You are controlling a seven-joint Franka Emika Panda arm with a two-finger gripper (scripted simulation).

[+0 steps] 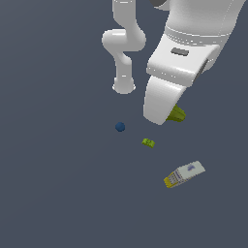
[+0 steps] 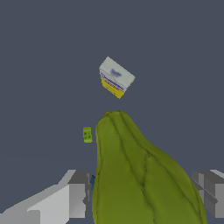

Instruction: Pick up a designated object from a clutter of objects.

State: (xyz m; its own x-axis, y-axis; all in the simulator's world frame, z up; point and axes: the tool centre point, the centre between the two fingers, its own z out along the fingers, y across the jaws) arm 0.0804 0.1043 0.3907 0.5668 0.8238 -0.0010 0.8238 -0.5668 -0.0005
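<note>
The designated object, a lumpy yellow-green olive blob (image 2: 140, 175), fills the gap between my fingers in the wrist view, with its narrow stub end pointing away. My gripper (image 2: 141, 194) is shut on it; one finger (image 2: 78, 194) and the other (image 2: 209, 197) press its sides. In the exterior view only a bit of the blob (image 1: 177, 114) shows from behind the white hand (image 1: 162, 101), which hides the fingertips. It appears held above the floor. The rest of the clutter lies below: a dark blue ball (image 1: 120, 127), a tiny green block (image 1: 148, 143) and a white-and-yellow box (image 1: 184, 175).
The wrist view also shows the box (image 2: 115, 78) and the green block (image 2: 87, 134) far below on the dark grey floor. The arm's white base (image 1: 124, 86) stands behind the ball.
</note>
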